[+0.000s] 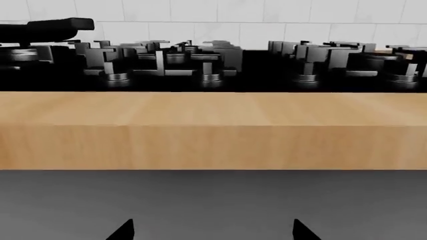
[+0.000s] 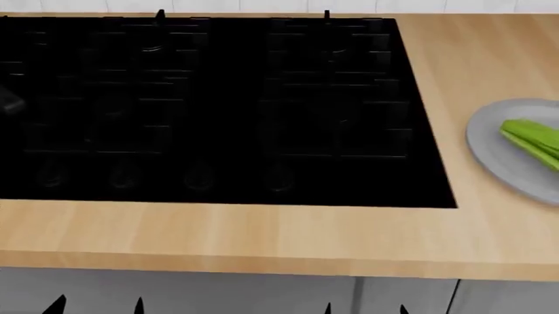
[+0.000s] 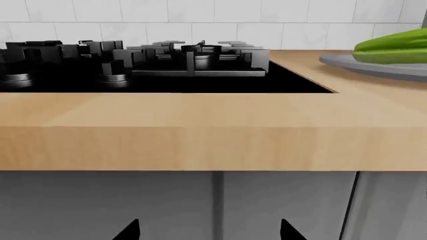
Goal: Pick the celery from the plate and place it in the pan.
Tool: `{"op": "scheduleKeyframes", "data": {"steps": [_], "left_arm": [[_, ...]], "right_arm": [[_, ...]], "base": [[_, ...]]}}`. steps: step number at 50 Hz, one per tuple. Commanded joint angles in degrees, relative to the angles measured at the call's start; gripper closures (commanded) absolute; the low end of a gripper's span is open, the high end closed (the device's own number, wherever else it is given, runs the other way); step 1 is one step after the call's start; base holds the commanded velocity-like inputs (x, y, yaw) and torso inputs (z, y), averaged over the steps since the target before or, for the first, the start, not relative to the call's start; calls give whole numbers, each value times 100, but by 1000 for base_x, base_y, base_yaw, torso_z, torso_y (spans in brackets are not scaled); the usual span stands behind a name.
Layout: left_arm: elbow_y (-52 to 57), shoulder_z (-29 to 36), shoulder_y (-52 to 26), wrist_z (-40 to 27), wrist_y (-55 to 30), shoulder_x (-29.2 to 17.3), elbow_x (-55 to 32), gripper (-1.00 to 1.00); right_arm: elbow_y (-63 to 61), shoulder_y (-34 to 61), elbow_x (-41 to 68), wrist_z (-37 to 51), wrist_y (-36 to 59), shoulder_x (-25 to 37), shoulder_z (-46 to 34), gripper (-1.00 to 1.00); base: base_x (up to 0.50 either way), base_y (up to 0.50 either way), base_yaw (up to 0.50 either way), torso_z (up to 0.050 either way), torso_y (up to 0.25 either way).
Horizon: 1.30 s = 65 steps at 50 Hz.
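**Green celery on the plate, both grippers low and empty**

Dark fingertips of the left gripper [image 2: 98,305] and right gripper [image 2: 365,307] are seen spread apart below the wooden countertop [image 2: 262,235], nothing being held. Beyond, the black cooktop [image 2: 218,111] is set. The celery [image 2: 533,140] is laid on the grey plate [image 2: 498,154], right of it. The pan handle [image 1: 47,27] is glimpsed by the left wrist camera.

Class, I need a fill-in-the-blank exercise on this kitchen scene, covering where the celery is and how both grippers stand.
1. The celery lies on the light-grey ____.
2. In the head view the plate sits to the ____ of the black cooktop.
3. The left gripper and the right gripper are both ____, holding nothing.
4. The counter is made of light ____.

Missing words: plate; right; open; wood
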Motion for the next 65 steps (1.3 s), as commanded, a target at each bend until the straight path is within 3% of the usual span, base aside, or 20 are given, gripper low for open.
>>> {"op": "scheduleKeyframes", "data": {"steps": [1, 48, 55, 57, 60, 65], "left_arm": [[55, 55, -11, -93, -174, -84, -119, -100], [309, 195, 4, -282, -252, -331, -406, -100], [3005, -163, 44, -213, -2690, -1275, -1287, -100], [3569, -318, -213, -735, -3778, -1378, -1343, -100], [4363, -881, -448, -876, -4831, -1344, -2239, -100], [4857, -1090, -840, -1027, -5401, -1538, -2522, -100]], "right_arm": [[-79, 1, 158, 97, 137, 83, -92, -100], [-289, 64, 466, 406, 315, 379, -421, -100], [-3825, 408, 1640, 237, 3122, 1411, 139, -100], [-4403, 772, 2014, 320, 3901, 1630, 364, -100], [-4821, 1045, 2470, 416, 4661, 1763, 597, -100], [-5121, 1388, 2888, 495, 5220, 1918, 941, -100]], "base": [[0, 0, 0, 50, 47], [0, 0, 0, 45, 28], [0, 0, 0, 0, 0], [0, 0, 0, 0, 0], [0, 0, 0, 0, 0], [0, 0, 0, 0, 0]]}}
